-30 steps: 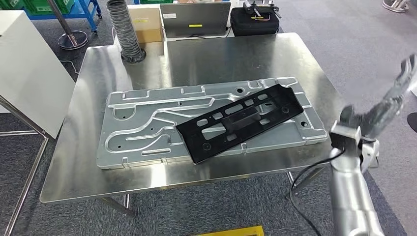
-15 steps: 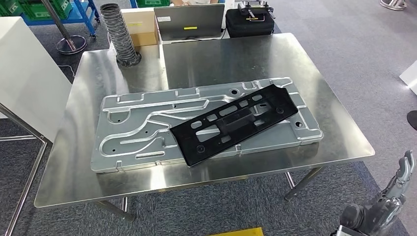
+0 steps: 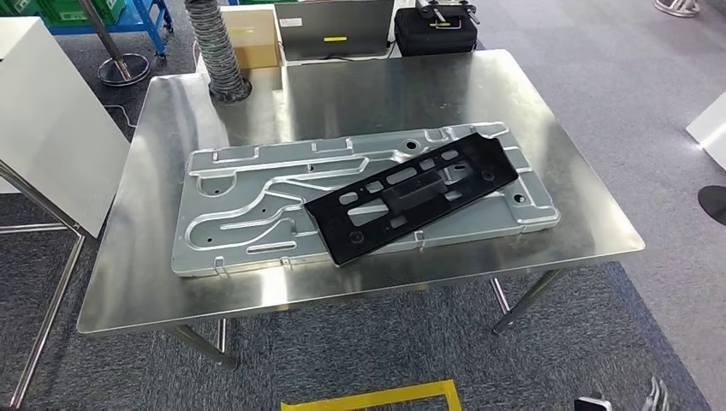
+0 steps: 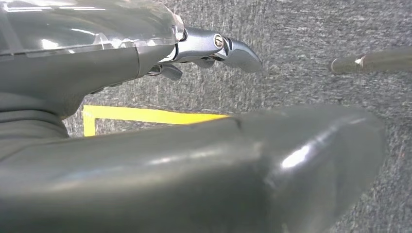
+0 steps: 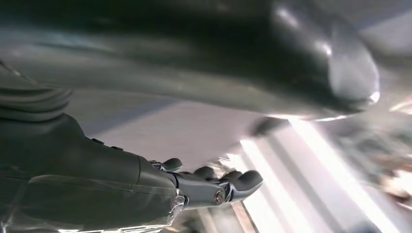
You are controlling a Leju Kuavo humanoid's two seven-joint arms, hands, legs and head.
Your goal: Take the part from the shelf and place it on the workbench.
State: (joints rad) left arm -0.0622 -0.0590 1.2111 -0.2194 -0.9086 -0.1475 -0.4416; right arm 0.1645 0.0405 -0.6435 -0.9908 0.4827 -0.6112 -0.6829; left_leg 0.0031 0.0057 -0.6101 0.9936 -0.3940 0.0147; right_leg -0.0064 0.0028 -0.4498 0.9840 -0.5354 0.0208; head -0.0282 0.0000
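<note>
The right hand (image 5: 145, 145) enters beside its grey ribbed cover, with the thick grey thumb (image 5: 272, 58) stretched long across the frame and ending in a rounded, glossy tip. Apart from the thumb, the darker fingers (image 5: 228, 187) extend side by side, slightly curled, with a small metal screw head showing at one joint, and nothing lies between them and the thumb. Behind the hand the background is blurred, showing pale grey surfaces and bright white streaks that cannot be identified.
</note>
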